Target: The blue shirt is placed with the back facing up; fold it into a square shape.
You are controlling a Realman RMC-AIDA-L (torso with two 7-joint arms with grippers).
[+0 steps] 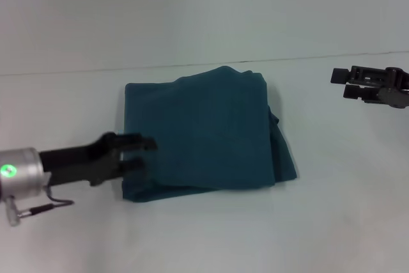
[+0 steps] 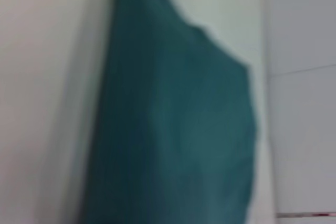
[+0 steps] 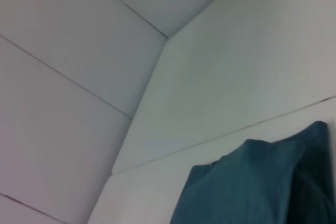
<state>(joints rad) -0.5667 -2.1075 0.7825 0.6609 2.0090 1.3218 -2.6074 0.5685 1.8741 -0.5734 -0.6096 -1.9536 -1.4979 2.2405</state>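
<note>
Left gripper (image 1: 148, 155) at shirt's (image 1: 204, 132) left edge, fingers parted narrowly, holding nothing. Shirt folded to a rough square mid-table (image 1: 204, 241), right layers still untidy. Right gripper (image 1: 342, 83) raised well apart, parted, empty. Nearly finished.

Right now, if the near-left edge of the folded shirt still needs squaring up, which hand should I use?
Left, most likely. The left hand is already at the blue shirt's left edge near the front corner. The right hand hangs off to the far right, apart from the cloth.
</note>
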